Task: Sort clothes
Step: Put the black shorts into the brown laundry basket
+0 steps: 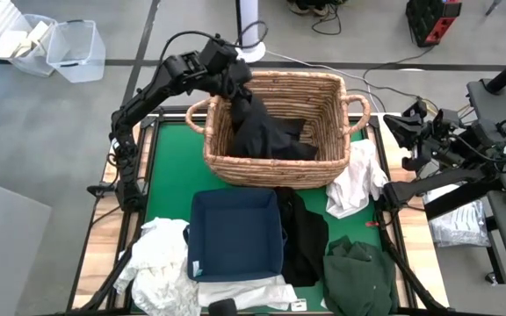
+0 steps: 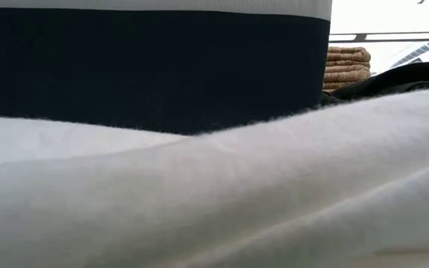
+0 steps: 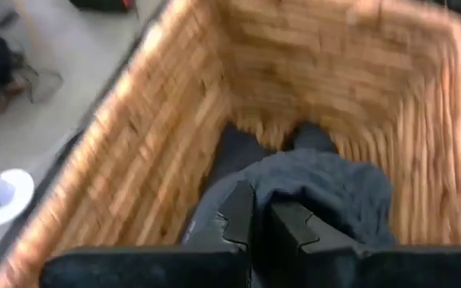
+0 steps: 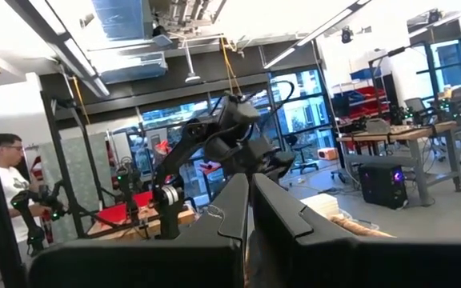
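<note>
A tan wicker basket stands at the table's far middle. My left gripper hovers over its far left corner, shut on a black garment that drapes down into the basket; the left wrist view shows this garment bunched ahead of my left gripper. My right gripper waits shut and bare at the table's right edge, pointing up into the room. A navy bin sits near the front. White clothes, a black one and a dark green one lie on the table. My left gripper pinches a bunched upper part of the black garment between its two fingers; how many layers, I cannot tell. The fingers slant downward into the basket from its far left corner. The garment hangs below them, its lower part lying on the basket's floor.
In the low view a white cloth fills the foreground before the navy bin, with the basket behind. Clear plastic boxes stand on the floor at the far left. A person stands in the room beyond.
</note>
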You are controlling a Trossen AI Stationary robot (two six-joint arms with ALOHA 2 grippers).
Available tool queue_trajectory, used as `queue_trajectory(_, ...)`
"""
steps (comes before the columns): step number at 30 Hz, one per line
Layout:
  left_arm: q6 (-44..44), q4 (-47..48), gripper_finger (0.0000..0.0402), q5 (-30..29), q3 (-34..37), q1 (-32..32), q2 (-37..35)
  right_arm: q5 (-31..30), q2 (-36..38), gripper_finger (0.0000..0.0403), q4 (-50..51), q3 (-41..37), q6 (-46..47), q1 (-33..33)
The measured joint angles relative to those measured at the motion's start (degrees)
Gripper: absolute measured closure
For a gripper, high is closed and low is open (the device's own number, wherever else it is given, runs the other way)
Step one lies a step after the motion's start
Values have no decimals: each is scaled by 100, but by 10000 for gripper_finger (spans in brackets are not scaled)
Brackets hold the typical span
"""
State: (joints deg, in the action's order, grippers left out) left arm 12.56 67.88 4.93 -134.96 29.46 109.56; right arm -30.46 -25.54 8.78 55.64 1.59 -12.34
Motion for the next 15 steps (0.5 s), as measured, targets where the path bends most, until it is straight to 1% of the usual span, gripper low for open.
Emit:
queue_trajectory(6, 234, 1139, 401, 48, 29, -3, 59, -6, 0, 390, 0, 0, 1, 0)
queue_trajectory(9, 297, 1587, 401, 245, 73, -12, 98, -13, 0, 390, 2, 0, 26, 0)
queue_trajectory(11, 330, 1719, 401, 353, 175, -38, 98, -21, 0, 390, 26, 0, 89, 0)
queue_trajectory(15, 332, 2037, 401, 356, 350, -47, 98, -29, 0, 390, 119, 0, 202, 0)
